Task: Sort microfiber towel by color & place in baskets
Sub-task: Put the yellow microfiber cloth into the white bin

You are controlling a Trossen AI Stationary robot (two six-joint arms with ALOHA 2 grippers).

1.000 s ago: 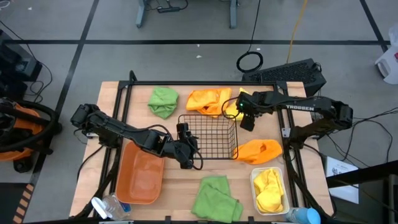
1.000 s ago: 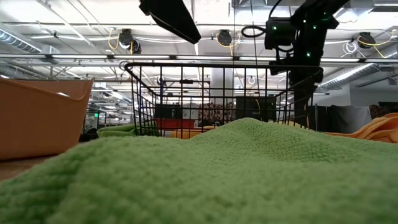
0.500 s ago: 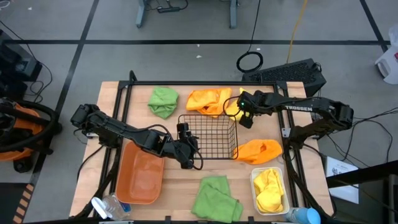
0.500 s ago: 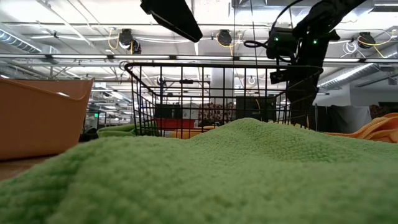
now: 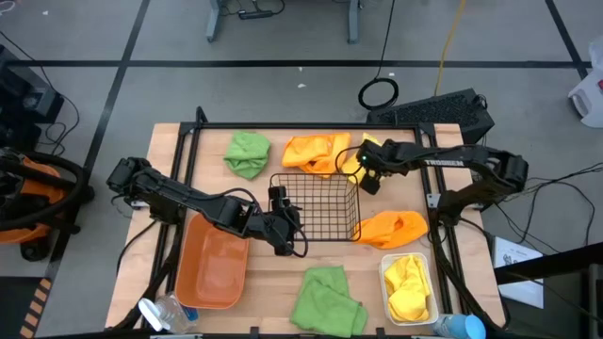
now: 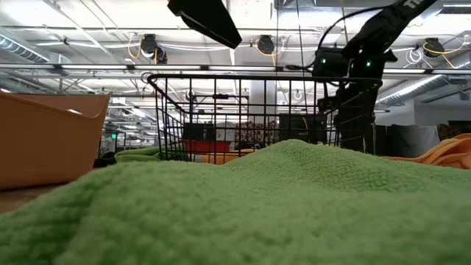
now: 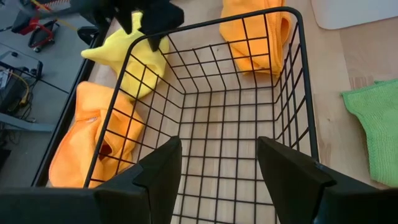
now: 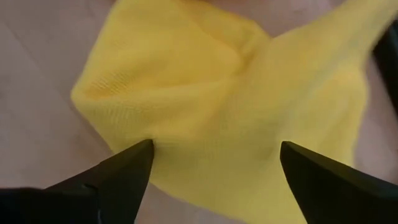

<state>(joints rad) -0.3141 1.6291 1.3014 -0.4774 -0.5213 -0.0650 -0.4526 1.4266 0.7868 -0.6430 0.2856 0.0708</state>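
A green towel point(image 6: 243, 206) is filling my foreground, the black wire basket point(image 6: 243, 114) is standing behind it with the orange bin point(image 6: 48, 136) rising at its left, and my right arm point(image 6: 357, 81) is hanging past the basket's far right corner, orange cloth point(image 6: 445, 154) showing at the edge.

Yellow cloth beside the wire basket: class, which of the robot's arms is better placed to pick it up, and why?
Right. The right gripper hangs open directly over the yellow cloth, fingers either side. The left gripper sits at the wire basket's opposite side.
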